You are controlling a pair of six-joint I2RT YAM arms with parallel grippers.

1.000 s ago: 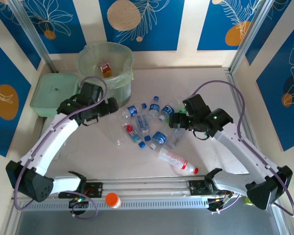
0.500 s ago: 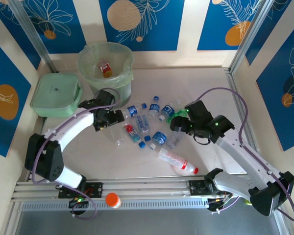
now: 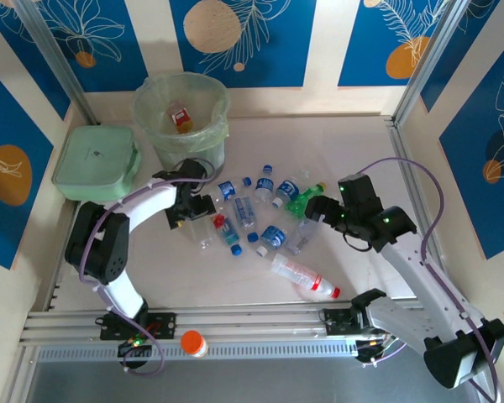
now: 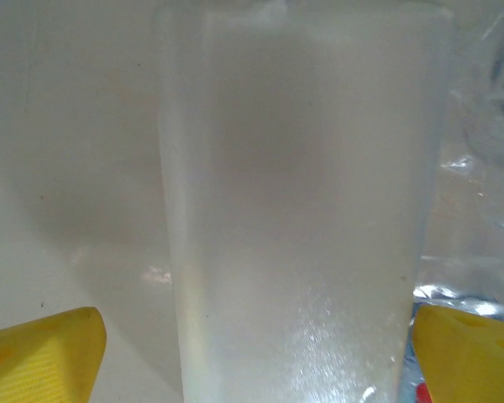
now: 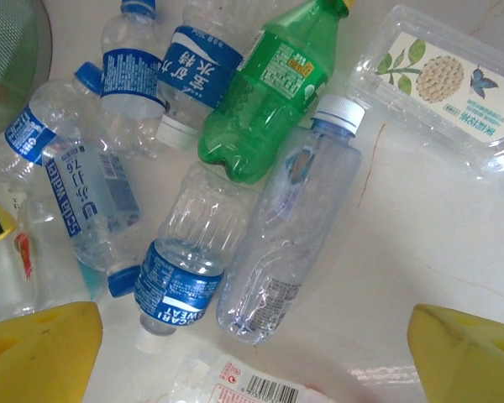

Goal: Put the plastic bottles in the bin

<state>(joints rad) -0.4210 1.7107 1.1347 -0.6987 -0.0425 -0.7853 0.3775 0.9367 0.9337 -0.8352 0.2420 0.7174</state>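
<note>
Between the left gripper's [image 4: 252, 353] spread yellow fingers [image 4: 42, 357] sits a clear bottle [image 4: 302, 210]. It nearly fills the gap, with a sliver of table showing on one side, so nothing is pinched. Behind that wrist, toward the far wall, the bin [image 3: 151, 101] holds a red-labelled bottle [image 3: 181, 118], and a green lidded box [image 3: 95, 161] lies beside it. The right gripper [image 5: 254, 357], fingers wide apart and empty, hovers over the heap's edge. Below it a white-capped bottle [image 5: 294, 218], a blue-labelled bottle [image 5: 185, 260] and a green bottle [image 5: 269, 92] lie touching, with a clamshell pack [image 5: 441, 84] alongside. The left arm is folded sharply, elbow outward. The right arm reaches forward.
</note>
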